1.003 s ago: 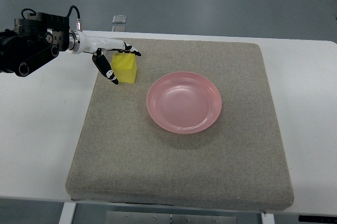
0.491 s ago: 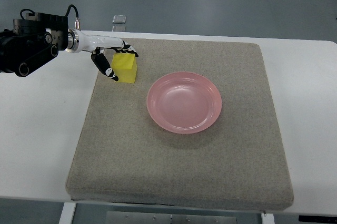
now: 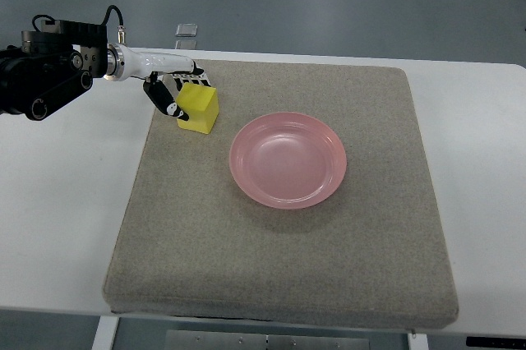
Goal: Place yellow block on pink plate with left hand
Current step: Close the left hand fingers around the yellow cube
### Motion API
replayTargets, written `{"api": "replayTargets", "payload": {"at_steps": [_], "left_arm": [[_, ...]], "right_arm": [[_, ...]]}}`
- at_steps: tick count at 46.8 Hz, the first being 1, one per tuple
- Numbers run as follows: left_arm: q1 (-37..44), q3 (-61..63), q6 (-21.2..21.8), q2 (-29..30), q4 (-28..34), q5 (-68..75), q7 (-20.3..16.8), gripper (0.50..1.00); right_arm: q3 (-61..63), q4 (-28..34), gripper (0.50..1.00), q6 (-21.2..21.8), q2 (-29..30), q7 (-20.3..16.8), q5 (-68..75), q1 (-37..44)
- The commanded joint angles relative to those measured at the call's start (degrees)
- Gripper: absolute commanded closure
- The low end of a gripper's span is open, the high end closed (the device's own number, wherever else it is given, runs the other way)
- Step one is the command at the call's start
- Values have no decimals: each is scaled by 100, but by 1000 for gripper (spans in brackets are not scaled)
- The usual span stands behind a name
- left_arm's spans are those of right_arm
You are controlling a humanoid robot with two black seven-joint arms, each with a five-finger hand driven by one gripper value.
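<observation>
A yellow block is tilted at the far left of the grey mat, one edge raised. My left hand reaches in from the left edge and is shut on the block, thumb against its left face and fingers over its far top edge. The pink plate lies empty in the middle of the mat, to the right of the block and a little nearer to me. My right hand is out of view.
The grey felt mat covers most of the white table. A small clear object sits at the table's far edge behind the hand.
The hand has closed tighter on the block, and the block has tipped and lifted slightly, shifting a little to the right and toward the near side.
</observation>
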Motion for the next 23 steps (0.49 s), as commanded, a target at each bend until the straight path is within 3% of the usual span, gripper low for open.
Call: {"api": "replayTargets", "payload": {"at_steps": [1,23], "left_arm": [[0,0,0,9,0,-24,0,1000],[-18,-26,17,-9,8,-95,0,1000]], "right_arm": [[0,0,576,1,0,0,0,0],[0,0,576,1,0,0,0,0]]}}
